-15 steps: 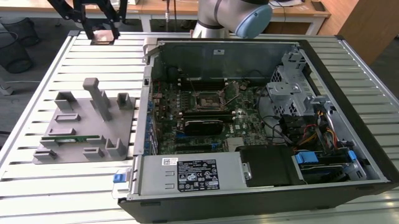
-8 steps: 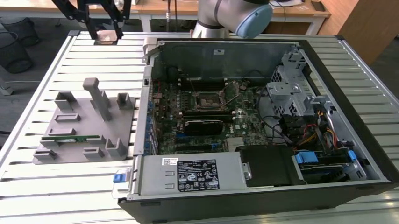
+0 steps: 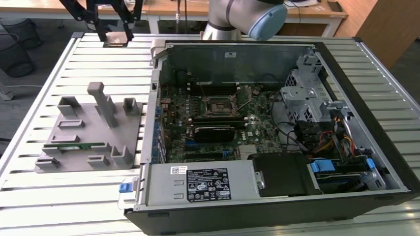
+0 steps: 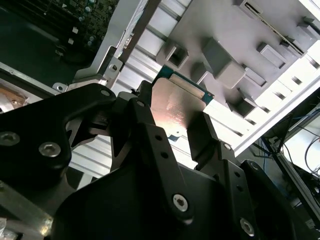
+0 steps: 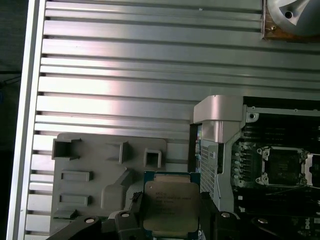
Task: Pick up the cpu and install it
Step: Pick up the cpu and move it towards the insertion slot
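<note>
The cpu [image 5: 171, 204] has a glossy silvery metal top; the gripper [image 4: 172, 125] is matt black; the ribbed bench [image 5: 125, 60] is smooth satin metal, its holder [image 5: 100, 162] matt grey plastic

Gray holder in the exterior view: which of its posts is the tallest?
The narrow post near the middle of the holder; it stands clearly higher than the low blocks around it.

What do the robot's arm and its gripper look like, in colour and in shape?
In the exterior view, the arm is a round silver-grey tube with a pale blue cap on its joint. In the second wrist view, the gripper is matt black, built of flat links on pivots, with silvery socket-head screws and two narrow fingers.
</note>
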Motion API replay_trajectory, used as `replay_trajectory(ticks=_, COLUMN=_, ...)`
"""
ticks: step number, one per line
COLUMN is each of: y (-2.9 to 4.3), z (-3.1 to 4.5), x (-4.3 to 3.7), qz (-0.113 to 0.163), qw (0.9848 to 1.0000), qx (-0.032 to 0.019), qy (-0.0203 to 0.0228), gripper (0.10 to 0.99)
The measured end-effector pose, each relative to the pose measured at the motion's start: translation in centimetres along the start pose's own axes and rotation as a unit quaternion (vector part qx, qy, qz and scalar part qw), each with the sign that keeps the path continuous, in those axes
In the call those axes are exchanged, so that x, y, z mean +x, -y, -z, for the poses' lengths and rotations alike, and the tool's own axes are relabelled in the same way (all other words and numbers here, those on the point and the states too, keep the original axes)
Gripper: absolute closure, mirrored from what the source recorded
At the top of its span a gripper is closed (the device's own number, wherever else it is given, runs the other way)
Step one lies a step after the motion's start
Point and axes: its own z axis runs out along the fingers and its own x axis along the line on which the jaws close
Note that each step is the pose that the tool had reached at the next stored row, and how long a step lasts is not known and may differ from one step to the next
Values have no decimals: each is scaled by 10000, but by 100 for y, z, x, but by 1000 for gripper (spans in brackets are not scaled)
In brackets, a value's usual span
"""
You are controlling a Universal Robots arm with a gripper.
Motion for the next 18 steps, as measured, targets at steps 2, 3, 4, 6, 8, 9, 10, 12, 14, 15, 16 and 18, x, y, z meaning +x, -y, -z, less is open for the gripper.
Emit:
replay_trajectory(ticks=2, y=1, z=0, x=-18, qz=0, qw=10000, qx=0, qy=0, gripper=557)
replay_trajectory(ticks=3, y=1, z=0, x=-27, qz=0, qw=10000, qx=0, qy=0, gripper=557)
replay_trajectory(ticks=4, y=2, z=0, x=-37, qz=0, qw=10000, qx=0, qy=0, gripper=557)
replay_trajectory(ticks=6, y=2, z=0, x=-56, qz=0, qw=10000, qx=0, qy=0, gripper=557)
replay_trajectory(ticks=8, y=3, z=1, x=-73, qz=0, qw=10000, qx=0, qy=0, gripper=557)
replay_trajectory(ticks=9, y=3, z=0, x=-82, qz=0, qw=10000, qx=0, qy=0, gripper=557)
replay_trajectory(ticks=10, y=3, z=0, x=-90, qz=0, qw=10000, qx=0, qy=0, gripper=557)
replay_trajectory(ticks=12, y=4, z=1, x=-108, qz=0, qw=10000, qx=0, qy=0, gripper=557)
replay_trajectory(ticks=14, y=4, z=1, x=-127, qz=0, qw=10000, qx=0, qy=0, gripper=557)
replay_trajectory(ticks=15, y=4, z=1, x=-136, qz=0, qw=10000, qx=0, qy=0, gripper=557)
replay_trajectory(ticks=16, y=5, z=1, x=-145, qz=0, qw=10000, qx=0, qy=0, gripper=557)
replay_trajectory(ticks=18, y=6, z=1, x=-164, qz=0, qw=10000, qx=0, qy=0, gripper=557)
